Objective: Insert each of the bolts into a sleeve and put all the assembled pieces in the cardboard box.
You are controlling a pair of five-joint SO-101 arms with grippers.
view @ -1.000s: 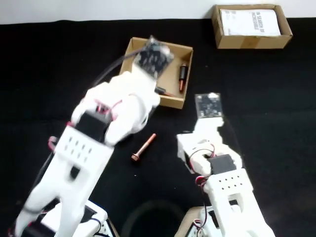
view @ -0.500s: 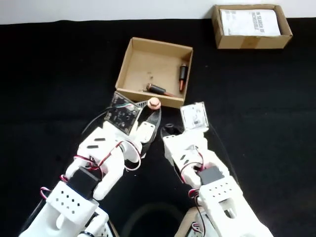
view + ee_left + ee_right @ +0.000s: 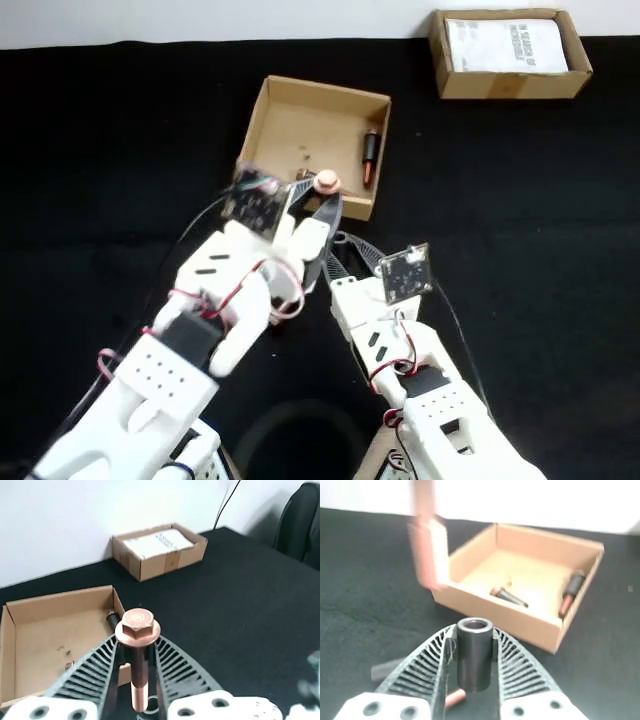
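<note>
My left gripper (image 3: 136,647) is shut on a copper bolt (image 3: 138,672), held upright with its hex head on top; from above the bolt head (image 3: 326,182) sits just at the cardboard box's near wall (image 3: 350,205). My right gripper (image 3: 475,637) is shut on a black sleeve (image 3: 475,655), upright with its open bore facing up, just in front of the left gripper (image 3: 318,208). The blurred bolt (image 3: 427,545) hangs above and beside the sleeve. In the box (image 3: 540,625) lie two assembled pieces (image 3: 509,596) (image 3: 570,592).
A second cardboard box (image 3: 510,78) holding white paper stands at the back right. A loose black sleeve (image 3: 387,671) and a copper bolt end (image 3: 455,697) lie on the black table under my right gripper. A dark chair (image 3: 300,520) stands off the table.
My left arm pulled back from the box, took the bolt off the table and raised it toward the box's near wall. My right gripper turned and moved in beside it.
</note>
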